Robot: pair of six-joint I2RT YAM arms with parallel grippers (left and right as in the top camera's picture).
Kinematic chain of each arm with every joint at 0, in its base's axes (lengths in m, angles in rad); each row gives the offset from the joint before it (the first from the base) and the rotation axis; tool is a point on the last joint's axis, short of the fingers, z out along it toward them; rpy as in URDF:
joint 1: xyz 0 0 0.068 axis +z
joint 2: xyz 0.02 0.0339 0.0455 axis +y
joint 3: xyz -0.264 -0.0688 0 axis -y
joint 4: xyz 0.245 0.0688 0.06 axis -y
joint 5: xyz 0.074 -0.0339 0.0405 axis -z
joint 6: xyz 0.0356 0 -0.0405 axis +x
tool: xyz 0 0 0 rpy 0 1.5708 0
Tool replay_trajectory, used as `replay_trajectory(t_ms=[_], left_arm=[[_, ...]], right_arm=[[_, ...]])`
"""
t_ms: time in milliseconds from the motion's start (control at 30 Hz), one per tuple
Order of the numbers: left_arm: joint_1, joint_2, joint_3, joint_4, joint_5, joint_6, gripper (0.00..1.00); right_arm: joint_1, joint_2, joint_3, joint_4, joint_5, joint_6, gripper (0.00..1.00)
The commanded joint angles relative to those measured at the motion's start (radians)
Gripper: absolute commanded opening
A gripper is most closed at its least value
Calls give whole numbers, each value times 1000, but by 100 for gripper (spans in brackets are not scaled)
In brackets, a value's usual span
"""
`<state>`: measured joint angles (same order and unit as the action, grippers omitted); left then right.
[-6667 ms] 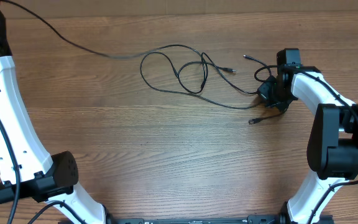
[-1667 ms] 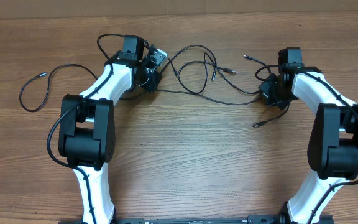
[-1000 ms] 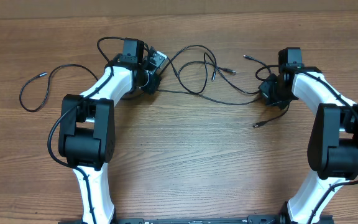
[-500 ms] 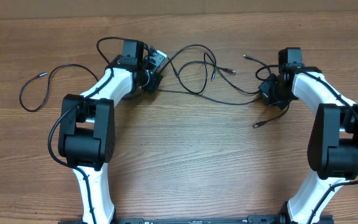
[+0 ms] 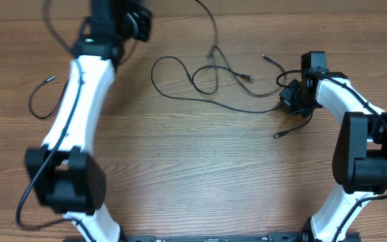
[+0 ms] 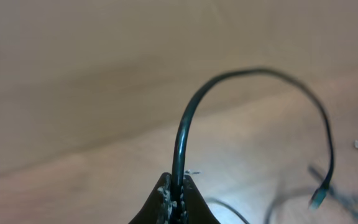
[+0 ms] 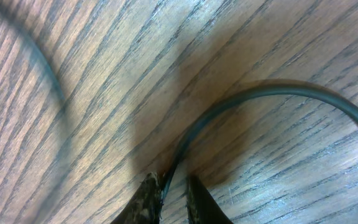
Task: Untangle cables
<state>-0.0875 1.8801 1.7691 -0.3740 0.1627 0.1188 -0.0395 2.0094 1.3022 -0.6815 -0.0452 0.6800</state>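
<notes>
Cables [image 5: 187,97] lie in one loose black tangle across the far middle of the surface [image 5: 200,175]; how many make it up I cannot tell. One more loop [image 5: 32,106] lies apart at the far left. Four plug ends [image 5: 250,78] show on the wood: one on that left loop, two near the right hand and one a little nearer than it.

Of the two hands, the left hand [image 6: 176,198] is raised over the far left corner. It is closed tight on a strand [image 6: 185,124] that rises straight out of it, arches over and hangs down to a fifth plug end in the air above the tangle. The right hand [image 5: 293,99] sits low at the tangle's right end. It is nearly closed, its fingers slightly apart around a cord [image 7: 278,93] that curves away across the wood.
</notes>
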Motion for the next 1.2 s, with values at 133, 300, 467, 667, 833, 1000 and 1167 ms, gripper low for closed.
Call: replay_trajectory(t_ms=[133,300,467,667,833,1000,1167], left_arm=[[105,-14,10,-85,-336,-156,4],[189,23,-1,-155,-354,-274,4],[252,81,-2,-203,-10,-276,4],[258,164,-2,-198,437,-264,4],[217,210,-3,-226,492,-261,4],[169,226,-9,-262,491,-191,4],[105,226,-13,-290,485,-78,4]], right_arm=[[-14,56,-38,-4,43,-4,14],[-14,56,-38,-3,43,-4,14],[-14,56,-38,28,-49,-22,14],[0,56,-38,195,-506,-269,31],[62,56,-38,272,-562,-297,56],[122,56,-38,348,-559,-297,61],[167,56,-38,397,-484,-296,65]])
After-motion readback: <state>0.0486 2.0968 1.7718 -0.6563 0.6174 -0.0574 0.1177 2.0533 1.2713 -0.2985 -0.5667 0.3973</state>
